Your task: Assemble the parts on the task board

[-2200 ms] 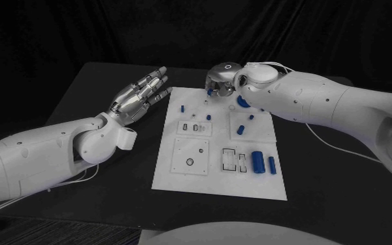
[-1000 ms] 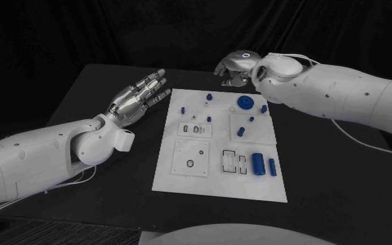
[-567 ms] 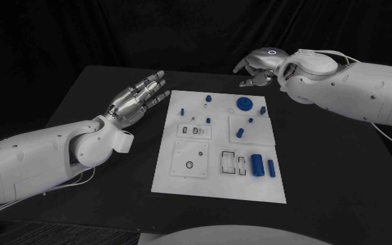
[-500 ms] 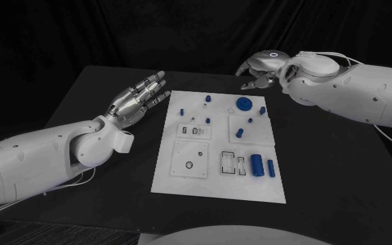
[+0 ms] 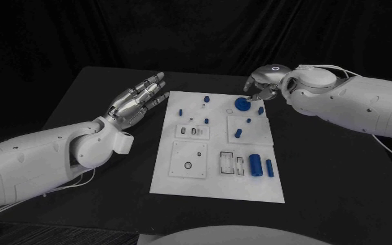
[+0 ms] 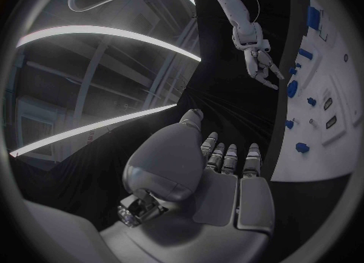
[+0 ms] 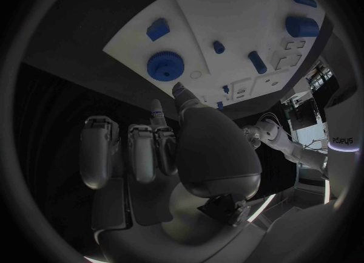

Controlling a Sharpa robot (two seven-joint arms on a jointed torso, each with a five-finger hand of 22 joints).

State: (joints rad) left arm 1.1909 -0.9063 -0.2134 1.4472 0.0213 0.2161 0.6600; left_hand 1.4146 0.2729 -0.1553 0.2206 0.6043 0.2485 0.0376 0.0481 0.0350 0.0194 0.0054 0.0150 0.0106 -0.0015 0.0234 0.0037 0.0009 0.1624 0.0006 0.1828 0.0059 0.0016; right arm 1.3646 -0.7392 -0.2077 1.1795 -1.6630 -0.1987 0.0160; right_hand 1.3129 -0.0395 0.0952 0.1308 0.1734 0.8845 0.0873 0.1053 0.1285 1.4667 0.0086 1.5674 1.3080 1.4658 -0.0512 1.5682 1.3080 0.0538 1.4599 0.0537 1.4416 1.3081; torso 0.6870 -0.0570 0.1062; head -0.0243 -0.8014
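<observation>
Right hand (image 5: 263, 84) above toothed blue gear (image 5: 242, 104)

Dim scene against black drapes; the white task board (image 5: 219, 143) stands out brightest. Ceiling strip lights glare in the left wrist view. Fisheye views bend straight edges at their rims.

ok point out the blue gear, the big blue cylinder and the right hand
blue gear (image 5: 242, 104), head view, centre of its round top
big blue cylinder (image 5: 256, 165), head view, middle of its side
right hand (image 5: 266, 84), head view, middle of the hand, by its fingers
</observation>
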